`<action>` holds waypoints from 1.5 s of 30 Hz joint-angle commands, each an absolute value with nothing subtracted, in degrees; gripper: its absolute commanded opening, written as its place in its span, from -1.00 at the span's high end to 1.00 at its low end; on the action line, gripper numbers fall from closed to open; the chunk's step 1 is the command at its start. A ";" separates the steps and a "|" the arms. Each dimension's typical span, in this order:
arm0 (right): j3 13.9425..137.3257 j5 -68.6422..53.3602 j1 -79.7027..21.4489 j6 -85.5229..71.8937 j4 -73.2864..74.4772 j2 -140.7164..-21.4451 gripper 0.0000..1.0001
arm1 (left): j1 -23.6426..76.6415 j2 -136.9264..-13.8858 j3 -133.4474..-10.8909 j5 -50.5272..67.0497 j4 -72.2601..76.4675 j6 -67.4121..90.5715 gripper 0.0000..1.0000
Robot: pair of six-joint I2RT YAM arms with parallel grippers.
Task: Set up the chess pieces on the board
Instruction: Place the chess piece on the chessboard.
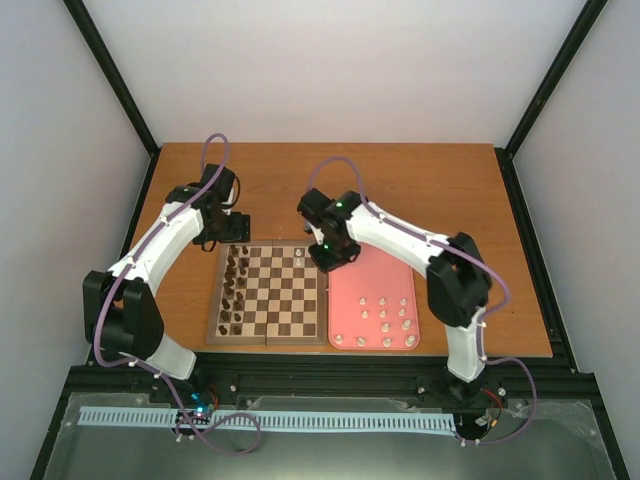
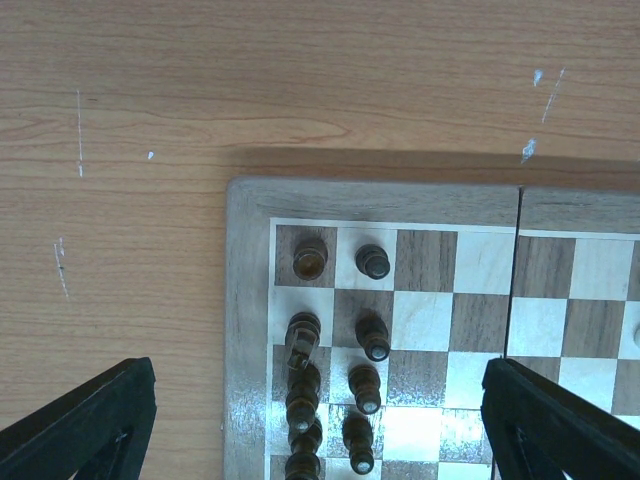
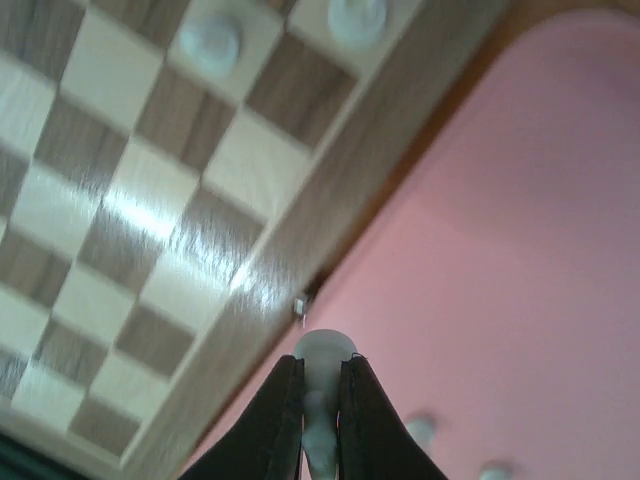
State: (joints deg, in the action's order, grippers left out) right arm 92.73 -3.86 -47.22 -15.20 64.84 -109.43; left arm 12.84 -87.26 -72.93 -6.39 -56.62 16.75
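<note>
Low centre in the right wrist view, the right pincer (image 3: 320, 385) clamps narrowly under the round head of a tiny cream-white chess piece (image 3: 323, 348) over the pink rectangular tray (image 3: 520, 250) beside the checkered wooden chessboard (image 3: 150, 200); probably light, rigid, slippery.

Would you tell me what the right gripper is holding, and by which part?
The right gripper pinches a cream-white chess piece by its body, below the round head.
</note>
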 commanded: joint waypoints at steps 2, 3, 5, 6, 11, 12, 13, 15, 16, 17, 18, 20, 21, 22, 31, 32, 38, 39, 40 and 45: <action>106.23 -4.15 -46.17 -10.03 67.94 -119.81 0.94 | 12.41 -86.29 -74.62 -6.72 -56.56 16.07 -0.99; 108.11 -4.33 -45.96 -9.82 68.43 -121.19 0.94 | 12.45 -86.19 -74.59 -6.69 -56.56 16.03 -0.99; 111.70 -4.88 -45.57 -9.34 69.36 -123.87 0.94 | 12.40 -85.96 -74.51 -6.74 -56.53 16.00 -1.00; 113.19 -5.20 -45.39 -9.03 69.94 -124.98 0.93 | 12.45 -85.88 -74.45 -6.76 -56.55 15.92 -1.00; 117.96 -6.27 -45.18 -7.96 71.83 -128.51 0.93 | 12.40 -85.60 -74.03 -6.86 -56.29 15.90 -0.99; 118.24 -6.53 -45.18 -7.87 72.01 -128.84 0.92 | 12.47 -85.53 -73.93 -6.86 -56.24 15.88 -0.99; 118.41 -6.70 -45.18 -7.83 72.26 -129.19 0.92 | 12.42 -85.54 -73.84 -6.86 -56.23 15.91 -1.00; 118.41 -7.15 -45.18 -7.82 72.50 -129.59 0.92 | 12.40 -85.61 -73.75 -6.79 -56.12 15.90 -1.00; 118.27 -7.39 -45.18 -7.87 72.51 -129.70 0.92 | 12.39 -85.68 -73.74 -6.77 -56.05 15.87 -0.99; 118.23 -7.58 -45.18 -7.83 72.51 -129.94 0.92 | 12.41 -85.69 -73.74 -6.77 -56.03 15.88 -0.99; 118.27 -7.68 -45.18 -7.82 72.58 -130.05 0.92 | 12.47 -85.69 -73.74 -6.77 -56.00 15.90 -0.99; 118.19 -7.86 -45.18 -7.82 72.53 -130.24 0.92 | 12.48 -85.77 -73.74 -6.81 -55.97 15.87 -0.99; 118.24 -7.88 -45.18 -7.87 72.47 -130.47 0.91 | 12.46 -85.77 -73.74 -6.85 -55.94 15.88 -0.99; 118.23 -7.95 -45.18 -7.75 72.38 -130.59 0.91 | 12.40 -85.81 -73.73 -6.85 -55.91 15.91 -0.99; 120.36 -7.96 -45.18 -7.43 72.23 -132.92 0.91 | 12.43 -85.93 -73.74 -7.60 -56.03 15.74 -1.00; 120.77 -8.08 -45.18 -7.32 72.34 -133.29 0.91 | 12.43 -86.07 -73.80 -7.64 -56.07 15.71 -0.99; 122.71 -8.01 -45.17 -7.08 73.06 -134.91 0.90 | 12.38 -86.58 -74.35 -7.91 -56.09 15.71 -0.99; 122.76 -7.81 -45.18 -7.04 73.12 -134.98 0.90 | 12.40 -86.67 -74.43 -7.89 -56.11 15.71 -0.99; 122.81 -7.49 -45.20 -7.01 73.12 -135.11 0.89 | 12.45 -86.79 -74.52 -7.91 -56.11 15.71 -0.99; 123.19 -6.90 -45.18 -6.85 73.26 -135.55 0.84 | 12.41 -86.98 -74.49 -8.01 -56.09 15.63 -0.99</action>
State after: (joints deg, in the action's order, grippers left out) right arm 120.97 -7.73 -45.41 -7.66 72.20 -134.32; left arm 12.84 -87.05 -72.90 -7.31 -56.60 16.67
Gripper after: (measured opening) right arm 0.069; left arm 0.997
